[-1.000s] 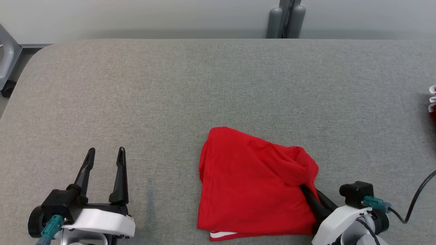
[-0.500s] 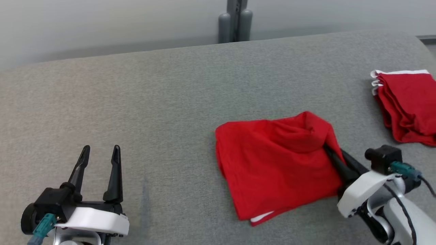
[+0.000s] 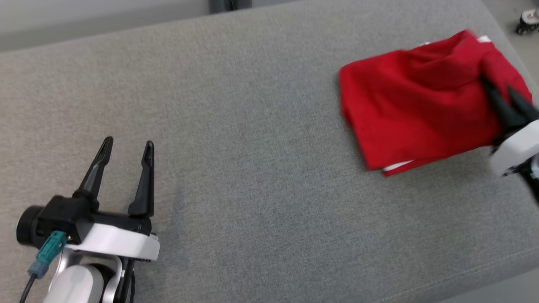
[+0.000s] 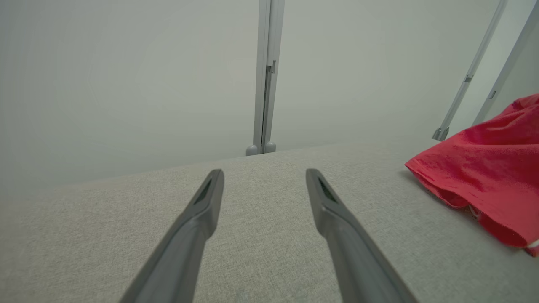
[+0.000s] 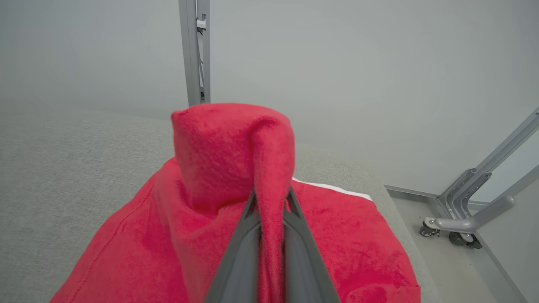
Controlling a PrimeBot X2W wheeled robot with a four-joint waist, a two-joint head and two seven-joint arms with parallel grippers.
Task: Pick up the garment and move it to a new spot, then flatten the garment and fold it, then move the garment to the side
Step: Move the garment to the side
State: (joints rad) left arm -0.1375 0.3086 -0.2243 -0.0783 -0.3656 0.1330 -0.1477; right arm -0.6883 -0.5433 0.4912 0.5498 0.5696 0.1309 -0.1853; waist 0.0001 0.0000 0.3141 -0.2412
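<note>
Left gripper [image 3: 128,142] [image 4: 264,172]: nearest me, low on my left over the table [image 3: 252,189]; fingers spread, holding nothing, pointing away from me.
Table: grey cloth top, bare between my two grippers.
Garment [image 3: 421,105] [image 4: 492,168] [image 5: 202,235]: red, folded, held up over the table's far right part, well apart from my left gripper.
Long axis: left to right in the head view, climbing a little toward the right; the white hem [image 3: 396,166] faces me along the near edge.
Right gripper [image 3: 501,99] [image 5: 271,202]: clamped on a raised fold at the garment's right end; the fold stands up over the fingers like a hood.
Hidden: my right fingertips are buried in cloth; the wrist is blurred and cut by the picture's edge.
Unclear: a white strip [image 3: 484,38] at the far right corner; I cannot tell whether it belongs to this garment.
Beyond: a grey post [image 4: 265,84] behind the table and a wheeled frame [image 5: 459,223] on the floor.
</note>
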